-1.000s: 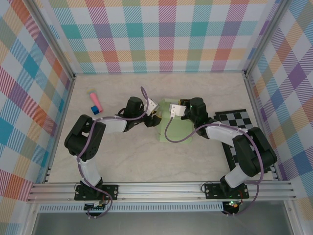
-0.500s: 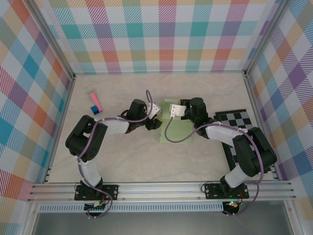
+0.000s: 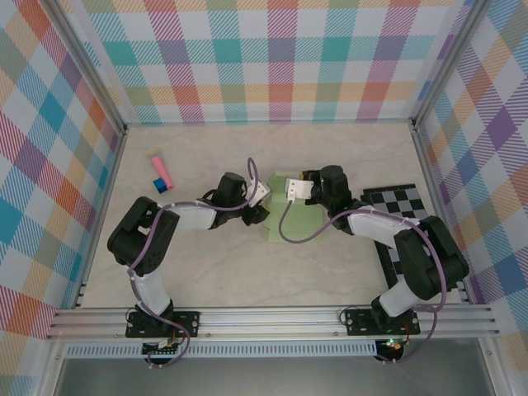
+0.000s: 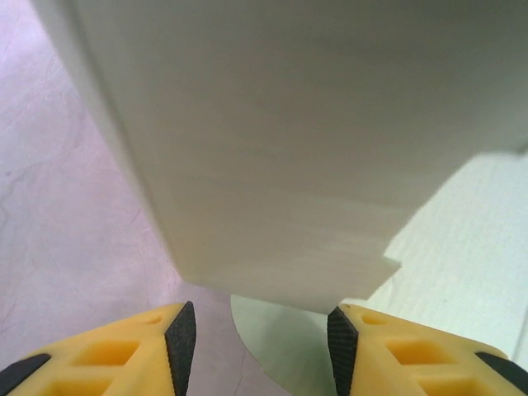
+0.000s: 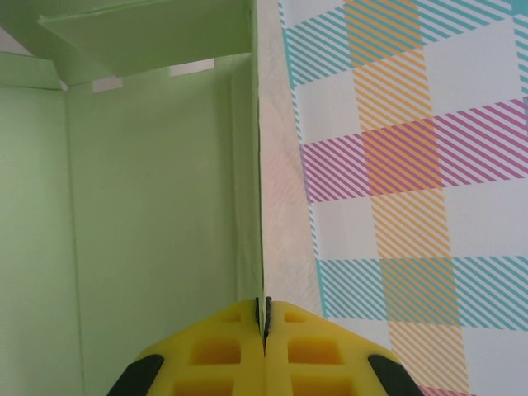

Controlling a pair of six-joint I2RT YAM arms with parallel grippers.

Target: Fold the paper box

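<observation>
The pale marbled bench [image 3: 247, 272] carries three things. The light-green paper box [image 3: 304, 221], partly folded, sits about at its centre. A pink-and-blue stick [image 3: 161, 172] lies toward 10 o'clock, well apart from it. A black-and-white checkered board [image 3: 396, 200] lies flat at 3 o'clock, by the edge.

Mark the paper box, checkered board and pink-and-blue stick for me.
paper box [image 3: 301, 221]: top view, bare green panel near its front edge.
checkered board [image 3: 400, 200]: top view, middle of the visible squares.
pink-and-blue stick [image 3: 162, 172]: top view, pink section.
</observation>
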